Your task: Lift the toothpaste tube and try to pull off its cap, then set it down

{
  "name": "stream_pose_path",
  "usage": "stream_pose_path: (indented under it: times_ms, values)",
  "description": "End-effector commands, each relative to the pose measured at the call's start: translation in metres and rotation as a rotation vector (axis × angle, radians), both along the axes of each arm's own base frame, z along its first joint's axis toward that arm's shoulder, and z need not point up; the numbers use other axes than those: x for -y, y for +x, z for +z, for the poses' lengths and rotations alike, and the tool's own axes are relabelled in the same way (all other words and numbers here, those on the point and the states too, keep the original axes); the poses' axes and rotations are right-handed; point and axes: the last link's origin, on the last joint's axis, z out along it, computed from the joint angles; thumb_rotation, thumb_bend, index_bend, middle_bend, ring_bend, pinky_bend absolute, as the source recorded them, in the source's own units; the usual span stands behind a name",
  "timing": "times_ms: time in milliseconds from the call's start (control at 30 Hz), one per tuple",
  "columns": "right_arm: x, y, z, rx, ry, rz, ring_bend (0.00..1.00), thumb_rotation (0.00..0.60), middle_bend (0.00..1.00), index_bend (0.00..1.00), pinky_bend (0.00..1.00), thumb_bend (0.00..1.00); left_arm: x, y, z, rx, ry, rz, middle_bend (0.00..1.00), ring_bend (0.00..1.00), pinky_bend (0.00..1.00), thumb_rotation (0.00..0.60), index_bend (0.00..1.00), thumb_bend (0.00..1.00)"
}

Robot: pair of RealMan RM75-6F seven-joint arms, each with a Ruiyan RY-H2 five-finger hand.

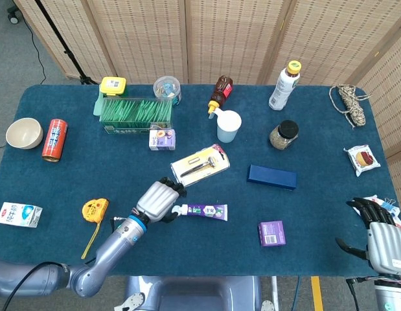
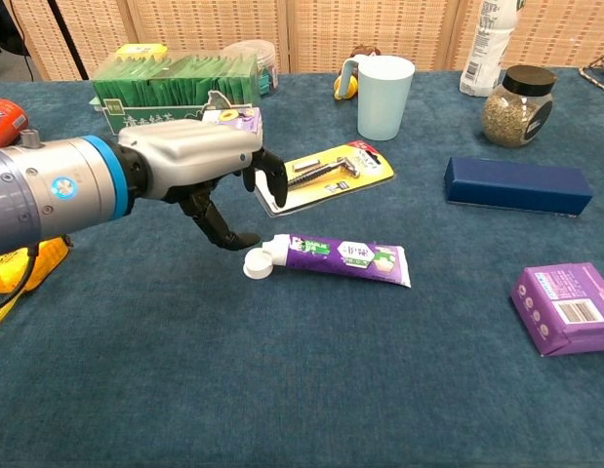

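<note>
We see the toothpaste tube [image 2: 345,257] lying flat on the blue worktop [image 2: 282,390], its white cap [image 2: 256,263] pointing toward the robot's left and its crimped end toward the right. The left hand [image 2: 199,171] hangs just above the cap end, its dark fingers [image 2: 267,175] spread and curved downward; the thumb tip sits close beside the cap, but we cannot tell whether it touches. That hand has nothing in its grasp. In the head view the same left hand [image 1: 159,201] sits at the cap end of the tube [image 1: 203,210].

The right hand [image 1: 380,233] hangs over the near right corner of the worktop, well apart from the tube, fingers apart and holding nothing.

Just beyond the tube lies a packaged razor [image 2: 326,175] on a yellow card. A light blue cup [image 2: 384,96] stands farther back, a dark blue box [image 2: 516,185] lies to the right, and a small purple box [image 2: 567,307] sits near the right edge. A yellow tape measure [image 1: 94,210] lies to the left of the left arm.
</note>
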Motion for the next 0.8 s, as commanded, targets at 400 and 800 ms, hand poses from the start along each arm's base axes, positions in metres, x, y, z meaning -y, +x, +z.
stream_pose_path:
  times_ms: [400,800]
  values:
    - [-0.008,-0.003,0.005,-0.002,-0.017,-0.018,0.16,0.6,0.2,0.24,0.17,0.0,-0.001,0.007,-0.033,-0.011,-0.018,0.049,0.28,0.28,0.2,0.507,0.34,0.32]
    - [-0.012,-0.005,0.007,-0.003,-0.023,-0.024,0.16,0.6,0.2,0.23,0.17,0.0,0.001,0.012,-0.044,0.002,-0.039,0.072,0.3,0.3,0.2,0.507,0.36,0.32]
